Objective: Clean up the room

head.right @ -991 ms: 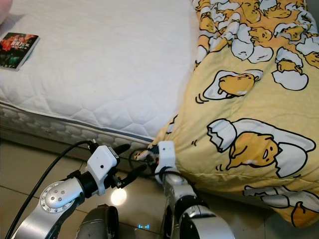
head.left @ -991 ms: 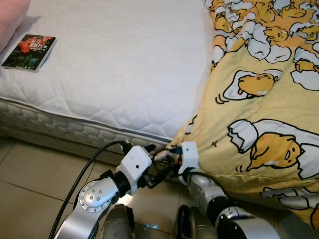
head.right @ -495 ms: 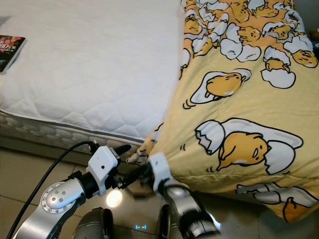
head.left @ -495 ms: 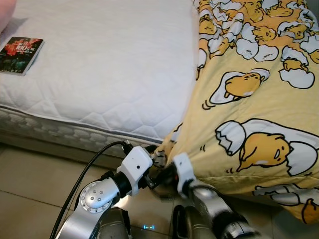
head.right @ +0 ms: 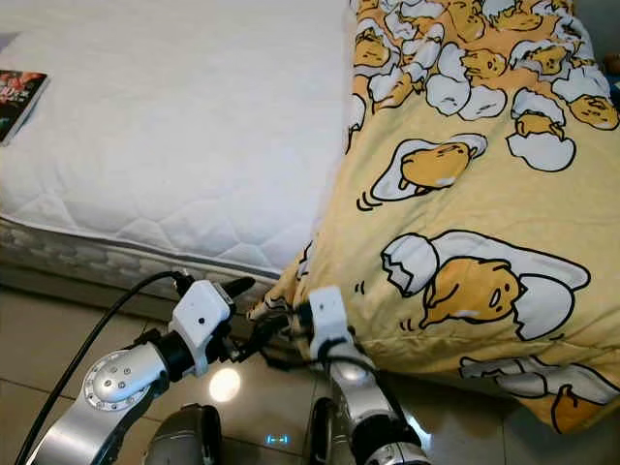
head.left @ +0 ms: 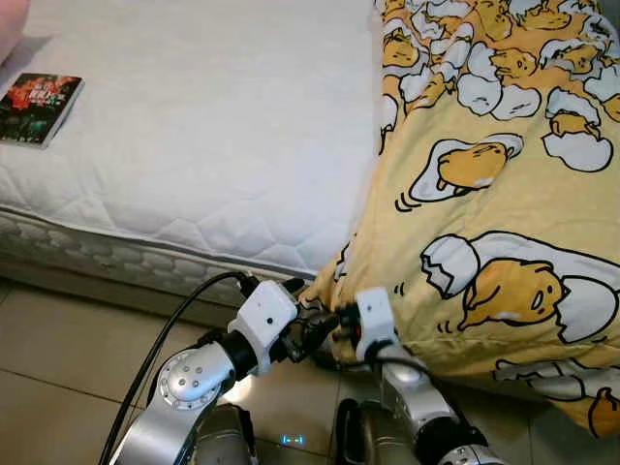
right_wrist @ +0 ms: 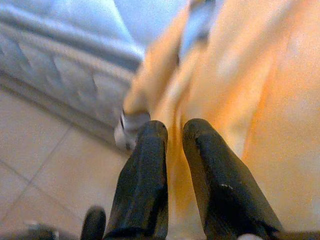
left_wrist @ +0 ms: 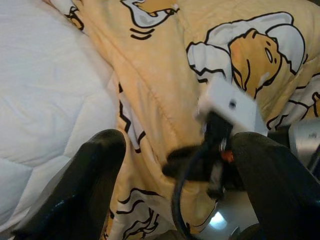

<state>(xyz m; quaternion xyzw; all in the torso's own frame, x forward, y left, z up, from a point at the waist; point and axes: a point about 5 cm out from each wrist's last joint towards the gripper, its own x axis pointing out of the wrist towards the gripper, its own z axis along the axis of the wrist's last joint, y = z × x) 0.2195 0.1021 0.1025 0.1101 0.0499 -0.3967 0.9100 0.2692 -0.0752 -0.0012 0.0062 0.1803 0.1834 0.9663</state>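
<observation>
A yellow blanket printed with egg cartoons covers the right part of the bed and hangs over its side. Its lower corner droops just above both grippers. My left gripper sits by that corner, open, with its fingers wide apart and nothing between them. My right gripper faces it from the right, in front of the blanket. In the blurred right wrist view its fingers are pressed close, with a sliver of yellow cloth between the tips.
A dark-covered book lies at the far left of the bare white mattress, beside a pink pillow. Beige floor tiles run along the bed's side. A black cable loops from my left arm.
The camera swung right in the first half second. Since then my right gripper has shifted only a little by the blanket's corner; the left gripper has stayed put.
</observation>
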